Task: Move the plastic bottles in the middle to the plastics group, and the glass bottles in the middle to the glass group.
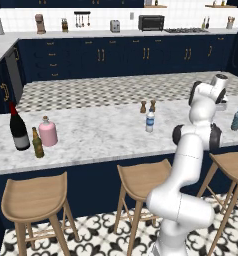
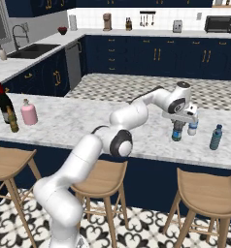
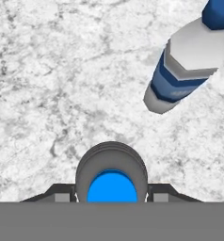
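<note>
Marble counter — bottle mid-slab

My arm is glossy white with rounded segments and dark grey joint rings; the pale grey hand block ends in my gripper, two small dark fingers.

A home kitchen: navy cabinets, toaster oven, sink (rendered).
</note>
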### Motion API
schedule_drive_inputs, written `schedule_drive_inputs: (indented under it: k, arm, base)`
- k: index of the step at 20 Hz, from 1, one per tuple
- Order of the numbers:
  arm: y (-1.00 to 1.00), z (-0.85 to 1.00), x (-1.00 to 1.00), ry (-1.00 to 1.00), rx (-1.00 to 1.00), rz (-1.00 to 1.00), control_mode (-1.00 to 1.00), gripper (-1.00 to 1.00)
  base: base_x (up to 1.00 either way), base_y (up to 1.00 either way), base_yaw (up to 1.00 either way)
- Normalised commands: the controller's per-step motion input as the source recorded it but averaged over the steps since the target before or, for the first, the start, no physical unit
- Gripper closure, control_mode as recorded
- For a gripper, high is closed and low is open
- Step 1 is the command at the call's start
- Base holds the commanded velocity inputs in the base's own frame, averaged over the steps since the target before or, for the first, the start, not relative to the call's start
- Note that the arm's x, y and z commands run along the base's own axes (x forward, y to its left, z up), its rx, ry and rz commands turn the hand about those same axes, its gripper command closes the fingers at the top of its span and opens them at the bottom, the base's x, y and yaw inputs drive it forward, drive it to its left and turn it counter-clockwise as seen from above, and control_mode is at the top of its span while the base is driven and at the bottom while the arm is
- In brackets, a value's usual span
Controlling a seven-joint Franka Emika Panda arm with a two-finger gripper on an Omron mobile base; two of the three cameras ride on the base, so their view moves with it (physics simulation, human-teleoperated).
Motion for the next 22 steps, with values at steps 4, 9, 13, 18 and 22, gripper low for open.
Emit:
schedule_drive_inputs:
  k: [4, 9, 13, 18, 22]
  arm:
    - [0.00, -0.46, 0.09, 0.00, 0.00, -0.01, -1.00, 1.00]
    - [0.00, -0.04, 0.01, 0.00, 0.00, -0.01, -1.00, -1.00]
    - [0.00, 0.00, 0.00, 0.00, 0.00, 0.00, -1.00, -1.00]
    - [0.08, 0.00, -0.02, 0.00, 0.00, 0.00, -1.00, -1.00]
    - [0.31, -0.01, -0.22, -0.02, 0.00, 0.00, -1.00, -1.00]
  base:
    - [0.00, 0.00, 0.00]
    - [0.00, 0.00, 0.00]
    - [0.00, 0.00, 0.00]
    - [0.00, 0.00, 0.00]
    - [0.00, 0.00, 0.00]
